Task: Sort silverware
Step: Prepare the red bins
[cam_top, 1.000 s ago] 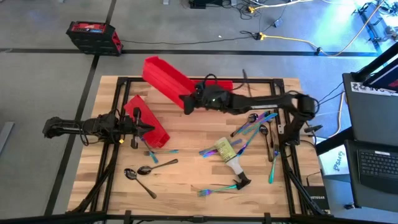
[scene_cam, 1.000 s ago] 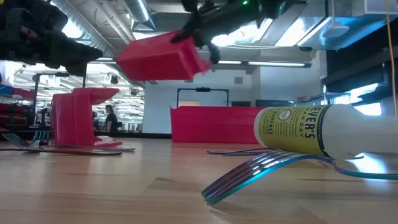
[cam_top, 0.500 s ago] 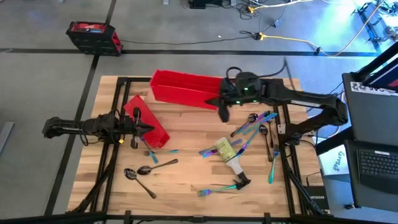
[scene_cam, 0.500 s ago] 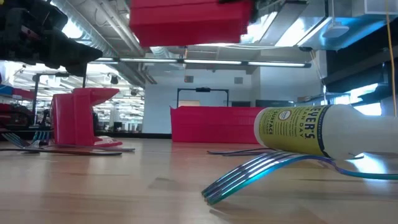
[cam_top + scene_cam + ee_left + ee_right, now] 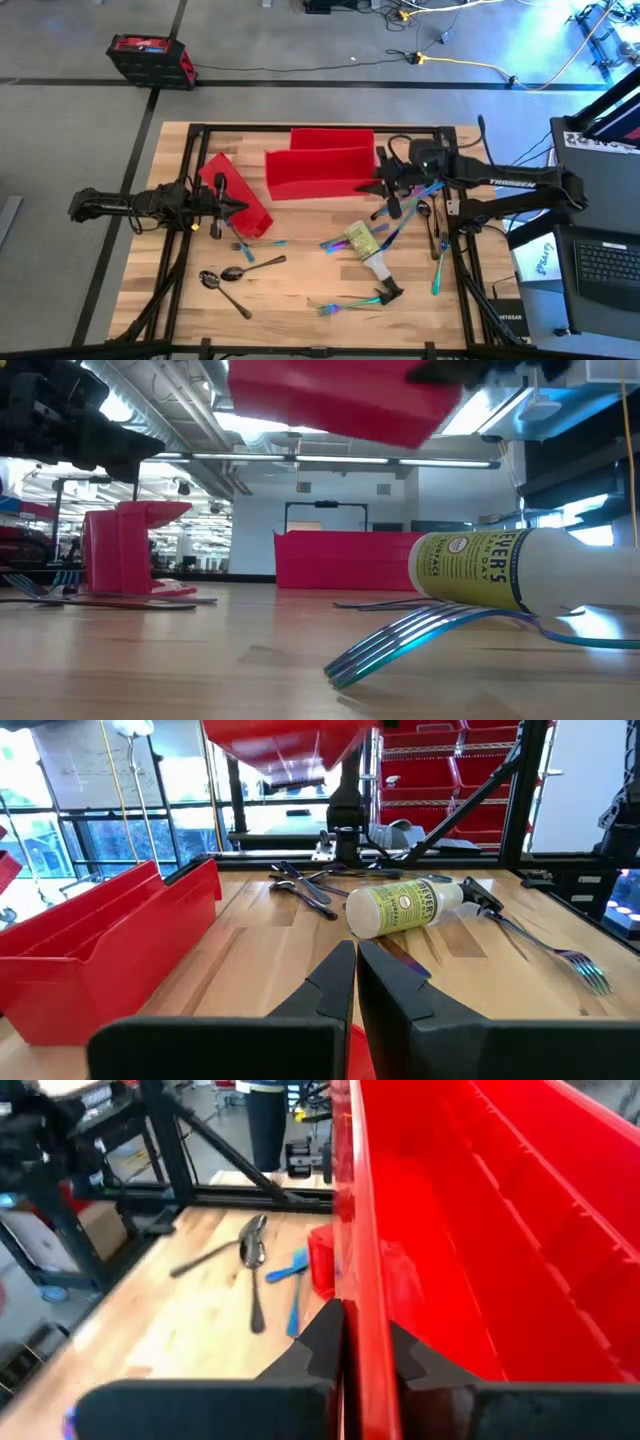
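Silverware lies scattered on the table: iridescent pieces [image 5: 405, 205] at the right, one fork [image 5: 437, 268] near the right edge, dark spoons [image 5: 225, 275] at the near left. My right gripper [image 5: 383, 182] is shut on a long red bin [image 5: 320, 172] held over the table's far middle. My left gripper [image 5: 228, 205] is shut beside a second, tilted red bin [image 5: 238, 195] at the left. That bin rests on the table [image 5: 120, 555]. My right gripper [image 5: 358, 1315] pinches the bin's long side wall [image 5: 352, 1280] at its right end. One finger [image 5: 325, 1335] is outside and the other inside. The fingers come level from the table's right, along the wall. The bin is lifted clear [image 5: 330, 400]. My left gripper [image 5: 355, 955] shows a sliver of red below its fingers. Whether it touches the left bin [image 5: 100, 945] cannot be told.
A third red bin [image 5: 332, 137] stands along the far edge behind the lifted one. A white spray bottle [image 5: 368, 245] lies on its side among the silverware at the near right. Bare wood shows in the table's middle. Black frame rails border the table.
My right gripper has drawn back toward the table's right, carrying the red bin with it. The bin was slanted toward the far left corner. It has turned about and now lies left to right over the far middle, still lifted clear.
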Motion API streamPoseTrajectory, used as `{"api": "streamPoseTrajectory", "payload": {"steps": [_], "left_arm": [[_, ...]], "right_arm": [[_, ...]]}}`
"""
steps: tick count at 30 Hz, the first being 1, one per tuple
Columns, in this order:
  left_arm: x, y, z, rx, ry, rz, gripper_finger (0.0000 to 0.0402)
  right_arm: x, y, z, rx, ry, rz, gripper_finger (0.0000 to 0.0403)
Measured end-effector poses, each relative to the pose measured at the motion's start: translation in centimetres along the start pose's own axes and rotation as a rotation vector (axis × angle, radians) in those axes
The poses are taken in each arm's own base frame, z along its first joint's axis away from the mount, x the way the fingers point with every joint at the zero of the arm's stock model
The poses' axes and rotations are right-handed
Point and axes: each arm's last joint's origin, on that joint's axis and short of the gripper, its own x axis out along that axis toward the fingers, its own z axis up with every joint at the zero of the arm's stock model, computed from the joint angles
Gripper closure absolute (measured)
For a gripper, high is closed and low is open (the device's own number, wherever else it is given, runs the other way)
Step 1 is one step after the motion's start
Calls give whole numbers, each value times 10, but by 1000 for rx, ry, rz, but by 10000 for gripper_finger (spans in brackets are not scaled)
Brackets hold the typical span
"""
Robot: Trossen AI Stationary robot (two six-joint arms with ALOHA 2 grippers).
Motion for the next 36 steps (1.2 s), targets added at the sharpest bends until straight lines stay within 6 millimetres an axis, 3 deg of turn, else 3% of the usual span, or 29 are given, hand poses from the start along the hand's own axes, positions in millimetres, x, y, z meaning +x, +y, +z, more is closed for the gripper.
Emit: {"api": "streamPoseTrajectory", "payload": {"steps": [7, 18, 24, 28, 36], "left_arm": [[0, 0, 0, 0, 0, 0, 400], [0, 0, 0, 0, 0, 0, 400], [0, 0, 0, 0, 0, 0, 400], [0, 0, 0, 0, -1, 0, 400], [0, 0, 0, 0, 0, 0, 400]], "right_arm": [[6, 3, -64, -29, 93, -14, 403], [5, 3, -136, -33, 100, -125, 403], [1, 4, -151, -14, 87, -210, 403], [1, 4, -150, -29, 68, -212, 403], [11, 1, -163, -51, 143, -193, 403]]}}
